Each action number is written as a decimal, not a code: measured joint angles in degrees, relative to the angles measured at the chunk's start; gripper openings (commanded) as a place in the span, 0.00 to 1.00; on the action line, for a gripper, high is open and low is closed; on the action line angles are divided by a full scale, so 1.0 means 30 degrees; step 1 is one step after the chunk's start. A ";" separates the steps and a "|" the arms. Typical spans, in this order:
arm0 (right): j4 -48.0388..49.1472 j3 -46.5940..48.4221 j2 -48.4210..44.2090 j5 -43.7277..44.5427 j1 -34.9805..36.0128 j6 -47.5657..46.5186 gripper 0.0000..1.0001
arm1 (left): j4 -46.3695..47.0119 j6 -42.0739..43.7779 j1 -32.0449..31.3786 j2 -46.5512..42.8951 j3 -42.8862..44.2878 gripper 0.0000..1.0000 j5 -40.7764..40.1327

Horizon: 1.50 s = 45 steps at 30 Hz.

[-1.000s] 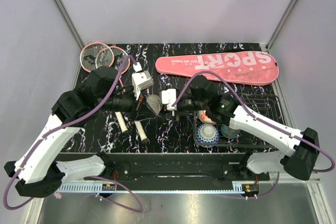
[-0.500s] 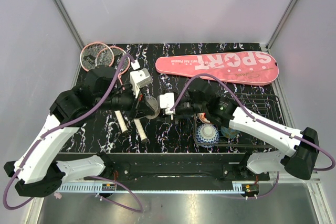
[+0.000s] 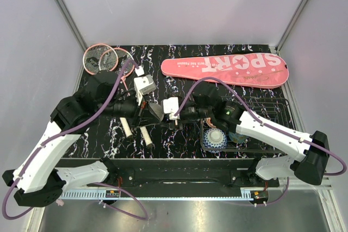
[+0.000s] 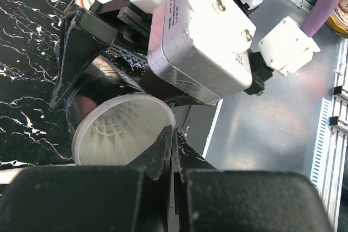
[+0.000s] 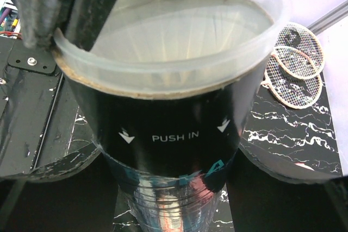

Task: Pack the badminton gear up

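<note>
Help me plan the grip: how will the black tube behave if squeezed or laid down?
Probably light and fairly stiff: the black tube looks like thin card, held off the table by the right gripper. Being round, it would likely roll if laid down. Its clear cap looks thin, so a hard squeeze near the rim might dent it.

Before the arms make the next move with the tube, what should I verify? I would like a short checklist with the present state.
1. Right pincer grips the tube around its body: ok.
2. Left pincer is shut on the rim of the cap: ok.
3. Cap is off the tube: not ok, it sits on the end.
4. Tube's contents: cannot tell, the cap is cloudy.
5. Rackets are inside the cover: not ok, they lie apart.
</note>
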 measured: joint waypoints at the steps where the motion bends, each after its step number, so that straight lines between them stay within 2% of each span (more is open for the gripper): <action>1: 0.0022 0.0000 0.0000 0.0007 0.0036 0.0015 0.27 | -0.0007 0.0000 0.0000 -0.0051 -0.0015 0.00 0.0007; 12: -0.0845 0.0000 0.0000 0.0051 0.0160 -0.1020 0.26 | -0.0845 0.0415 -0.0007 0.0852 0.0015 0.00 0.0532; 20: -0.1260 -0.0197 -0.0007 0.1260 0.1311 -0.2375 0.24 | -0.2178 0.0481 -0.0044 0.1311 -0.0146 0.07 0.1530; 30: -0.0182 -0.1217 -0.0525 0.2725 0.2710 -0.3665 0.24 | -0.3067 -0.0087 -0.0211 0.1479 -0.0641 0.27 0.2980; 37: 0.0525 -0.1217 -0.0539 0.3038 0.2987 -0.3606 0.23 | -0.2805 -0.0437 -0.0306 0.1027 -0.0699 0.49 0.3475; 45: 0.1239 -0.1217 -0.0525 0.3249 0.3140 -0.2382 0.21 | -0.2004 -0.1144 -0.0423 0.0656 -0.0619 0.53 0.3373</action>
